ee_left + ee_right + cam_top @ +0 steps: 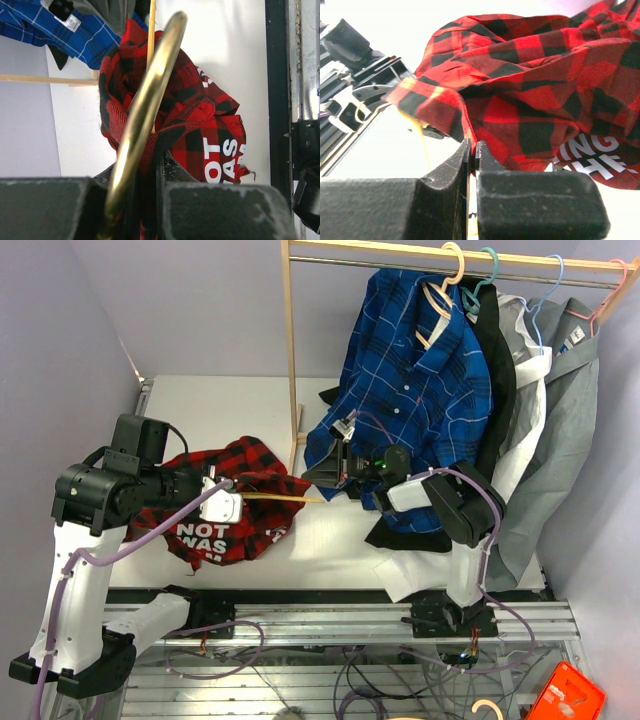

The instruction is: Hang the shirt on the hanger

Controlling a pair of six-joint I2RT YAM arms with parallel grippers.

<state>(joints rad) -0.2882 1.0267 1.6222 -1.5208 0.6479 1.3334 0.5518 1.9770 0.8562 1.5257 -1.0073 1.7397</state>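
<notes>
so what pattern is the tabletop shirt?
The shirt is red-and-black plaid; best in right wrist view.

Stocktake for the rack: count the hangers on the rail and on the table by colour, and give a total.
Pink hanger: 2 (the second is at the rail's far right)
Teal hanger: 1
Pale blue hanger: 1
Yellow-tan hanger: 1
Total: 5

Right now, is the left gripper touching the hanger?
Touching: the left wrist view shows the hanger with its hook clamped in the left gripper.
</notes>
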